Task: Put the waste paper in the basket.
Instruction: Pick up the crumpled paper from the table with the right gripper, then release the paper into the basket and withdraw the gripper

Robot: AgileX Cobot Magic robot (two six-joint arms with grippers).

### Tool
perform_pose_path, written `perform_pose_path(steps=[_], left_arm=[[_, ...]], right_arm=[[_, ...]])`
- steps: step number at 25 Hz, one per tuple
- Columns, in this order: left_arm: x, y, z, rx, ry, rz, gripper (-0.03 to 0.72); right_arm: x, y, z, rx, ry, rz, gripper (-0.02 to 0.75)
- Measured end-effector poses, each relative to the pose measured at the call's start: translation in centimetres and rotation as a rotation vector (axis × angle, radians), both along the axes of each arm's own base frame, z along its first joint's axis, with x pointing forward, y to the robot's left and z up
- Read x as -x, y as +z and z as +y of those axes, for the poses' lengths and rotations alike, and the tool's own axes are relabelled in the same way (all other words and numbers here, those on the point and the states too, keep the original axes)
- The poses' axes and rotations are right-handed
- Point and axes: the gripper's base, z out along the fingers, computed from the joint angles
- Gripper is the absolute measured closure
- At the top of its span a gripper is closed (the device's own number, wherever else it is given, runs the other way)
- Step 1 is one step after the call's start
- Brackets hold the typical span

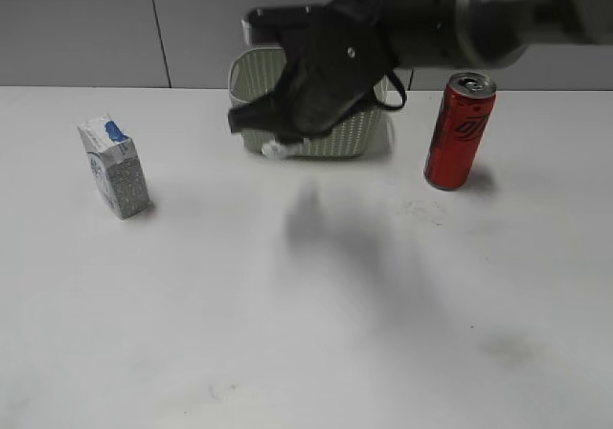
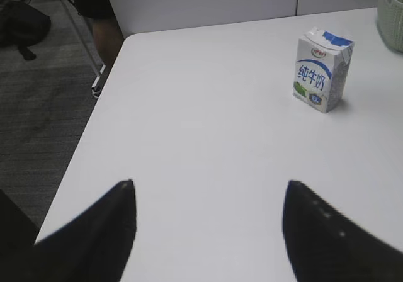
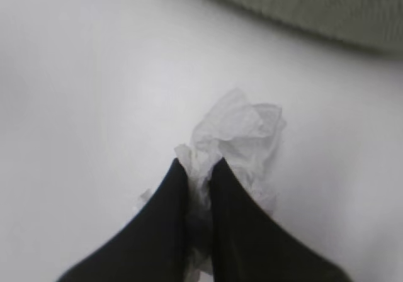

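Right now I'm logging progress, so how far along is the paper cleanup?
Midway at best. The right gripper is shut on a paper wad and is held up in front of the basket, so that wad is in hand but not dropped in. The inside of the basket is hidden, so nothing counts as done. No other wads show on the table. The left gripper is open and empty.

crinkled thin tissue paper [image 3: 236, 131], perforated woven-look plastic basket [image 1: 369, 127], glossy metal can [image 1: 460, 132], matt table [image 1: 306, 304].
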Motion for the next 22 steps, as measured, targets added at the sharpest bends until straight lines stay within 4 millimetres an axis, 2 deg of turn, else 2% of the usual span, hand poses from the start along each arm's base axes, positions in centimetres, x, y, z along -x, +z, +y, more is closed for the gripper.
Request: perform_pose_path(steps=[2, 4, 6, 8, 12, 17, 19, 22], left_arm=[[0.0, 0.0, 0.0, 0.001, 0.000, 0.000, 0.171], [0.0, 0.0, 0.0, 0.001, 0.000, 0.000, 0.178], [0.0, 0.0, 0.0, 0.001, 0.000, 0.000, 0.181], [0.0, 0.0, 0.0, 0.001, 0.000, 0.000, 0.182], [0.0, 0.0, 0.0, 0.001, 0.000, 0.000, 0.186], [0.0, 0.0, 0.0, 0.001, 0.000, 0.000, 0.186], [0.0, 0.0, 0.0, 0.001, 0.000, 0.000, 0.186], [0.0, 0.0, 0.0, 0.001, 0.000, 0.000, 0.186]], right_arm=[[-0.1, 3.3, -0.1, -0.065, 0.039, -0.130, 0.692], [-0.9, 5.8, -0.8, -0.138, 0.047, -0.241, 0.692], [-2.5, 7.2, -1.9, -0.197, 0.033, -0.329, 0.692], [-4.1, 7.5, -2.9, -0.254, 0.024, -0.400, 0.692], [-6.9, 5.6, -4.5, -0.301, 0.015, -0.478, 0.692], [-9.1, 0.5, -5.9, -0.248, -0.024, -0.409, 0.673], [-9.4, -0.9, -6.2, -0.223, -0.034, -0.378, 0.580], [-9.4, -1.7, -6.2, -0.207, -0.038, -0.355, 0.309]])
